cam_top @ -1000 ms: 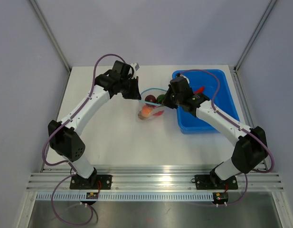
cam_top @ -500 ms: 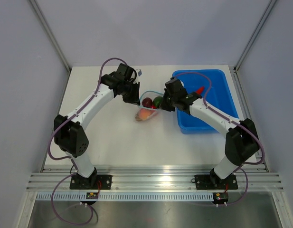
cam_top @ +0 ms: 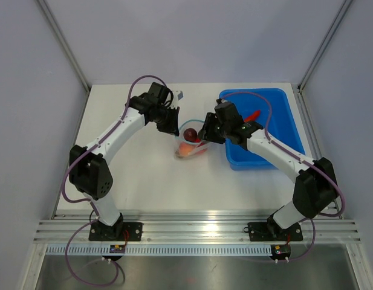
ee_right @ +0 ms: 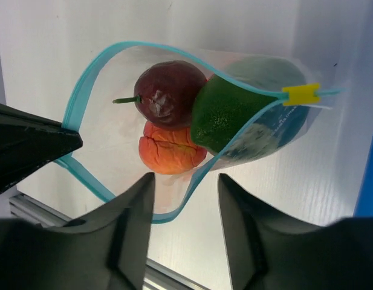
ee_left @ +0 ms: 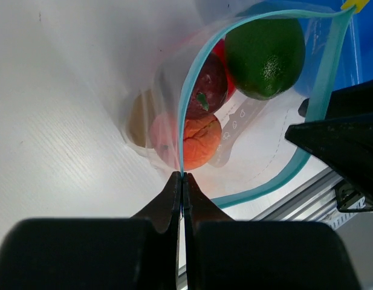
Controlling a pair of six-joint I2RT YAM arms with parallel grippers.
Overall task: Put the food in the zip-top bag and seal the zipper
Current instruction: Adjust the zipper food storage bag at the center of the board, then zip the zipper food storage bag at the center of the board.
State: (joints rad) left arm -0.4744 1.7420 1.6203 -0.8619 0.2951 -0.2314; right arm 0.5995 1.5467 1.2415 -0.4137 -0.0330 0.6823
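the zip-top bag (ee_right: 265, 142) sits mid-table, between the two arms and just left of the blue tray (cam_top: 277, 151), with its mouth spread into a wide loop. the left gripper (ee_left: 182, 181) is clamped tight on the zipper (ee_right: 83, 84) at the left end of the mouth, fingers pressed together with the teal strip pinched between them. that pinch looks meant to anchor the bag and keep the opening from collapsing.

the right gripper (ee_right: 185, 181) is at the right side of the mouth with its jaws apart. the near run of the strip passes between its fingers, but they are not closed on it (so it grasps nothing at this moment). a yellow slider (ee_right: 301, 93) sits at the far right end of the strip.

inside the bag lie a green round (ee_right: 225, 118), a dark red round (ee_right: 168, 93) and an orange round (ee_right: 171, 154), bunched together. the green one bulges right under the strip, which may resist closing.

one red piece (cam_top: 252, 113) lies in the tray, so loading seems unfinished. sealing has not begun, since the mouth gapes fully.
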